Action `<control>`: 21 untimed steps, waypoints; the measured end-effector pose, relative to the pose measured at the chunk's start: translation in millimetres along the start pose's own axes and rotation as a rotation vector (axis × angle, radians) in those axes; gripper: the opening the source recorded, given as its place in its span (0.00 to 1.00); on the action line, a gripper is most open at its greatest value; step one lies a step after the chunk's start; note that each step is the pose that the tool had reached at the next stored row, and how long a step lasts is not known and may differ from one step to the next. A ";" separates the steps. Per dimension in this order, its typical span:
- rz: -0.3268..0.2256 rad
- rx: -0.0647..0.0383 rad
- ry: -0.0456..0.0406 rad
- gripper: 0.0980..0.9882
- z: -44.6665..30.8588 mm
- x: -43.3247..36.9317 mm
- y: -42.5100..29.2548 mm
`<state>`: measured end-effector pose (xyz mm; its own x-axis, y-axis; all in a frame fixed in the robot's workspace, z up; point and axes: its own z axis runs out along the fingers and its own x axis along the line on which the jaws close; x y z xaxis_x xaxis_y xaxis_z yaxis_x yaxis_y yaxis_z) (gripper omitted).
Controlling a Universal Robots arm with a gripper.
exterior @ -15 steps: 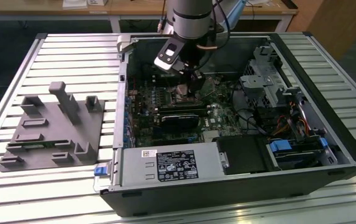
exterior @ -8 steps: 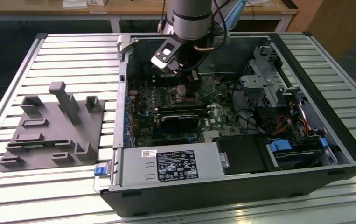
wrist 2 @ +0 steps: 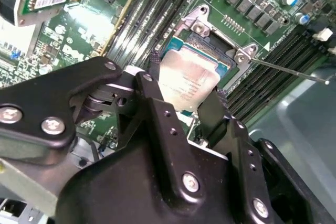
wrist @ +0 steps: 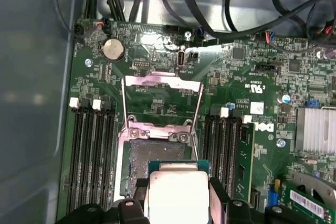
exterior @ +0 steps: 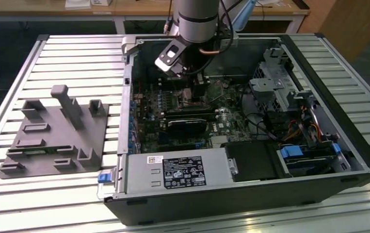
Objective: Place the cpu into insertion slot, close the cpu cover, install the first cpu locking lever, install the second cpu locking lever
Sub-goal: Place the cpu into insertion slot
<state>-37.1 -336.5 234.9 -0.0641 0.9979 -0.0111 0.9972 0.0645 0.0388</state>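
My gripper (exterior: pixel 183 81) reaches down into the open computer case over the green board. In both wrist views its black fingers (wrist 2: pixel 157 95) are shut on the cpu (wrist 2: pixel 185 78), a silver-topped square chip (wrist: pixel 177 192). The chip hangs just above the insertion slot (wrist: pixel 156 156), overlapping its near edge, and looks slightly tilted. The slot's dark square (wrist 2: pixel 210 51) lies bare inside its metal rim. The cpu cover (wrist: pixel 160 97) is flipped up and back from the slot. Thin locking levers (wrist: pixel 122 109) stand raised along its sides, and one thin rod (wrist 2: pixel 286 70) sticks out beside the slot.
Long black memory slots (wrist: pixel 92 156) flank the socket on both sides. A black card (exterior: pixel 188 121), the power supply (exterior: pixel 171 172) and the drive cage (exterior: pixel 275 82) crowd the case. Cables (wrist: pixel 210 3) hang at the back. A grey fixture (exterior: pixel 55 131) sits on the exterior view's left.
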 end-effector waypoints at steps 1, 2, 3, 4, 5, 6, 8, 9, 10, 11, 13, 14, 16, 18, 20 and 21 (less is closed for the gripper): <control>0.000 -0.003 0.0059 0.49 0.3 0.1 -0.6; 0.001 -0.008 0.0098 0.49 0.4 0.1 -1.6; 0.001 -0.012 0.0154 0.49 0.6 0.2 -2.7; 0.002 -0.015 0.0210 0.49 0.7 0.3 -3.8; 0.003 -0.018 0.0242 0.49 1.0 0.3 -4.6; 0.005 -0.021 0.0257 0.49 1.5 0.4 -5.0; 0.016 -0.025 0.0251 0.49 3.0 0.4 -5.1; 0.024 -0.027 0.0246 0.49 3.8 0.4 -5.2; 0.033 -0.029 0.0239 0.49 4.5 0.4 -5.2; 0.043 -0.031 0.0233 0.49 5.2 0.4 -5.2; 0.065 -0.033 0.0220 0.49 6.3 0.4 -5.3; 0.075 -0.033 0.0215 0.49 6.8 0.4 -5.3; 0.093 -0.033 0.0206 0.49 7.2 0.4 -5.2; 0.109 -0.033 0.0201 0.49 7.7 0.5 -4.9; 0.124 -0.033 0.0196 0.49 8.3 0.5 -4.3; 0.130 -0.033 0.0192 0.49 8.4 0.6 -4.0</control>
<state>-40.8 -336.2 226.3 0.0649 0.9978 0.0152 0.9953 -0.0658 0.0715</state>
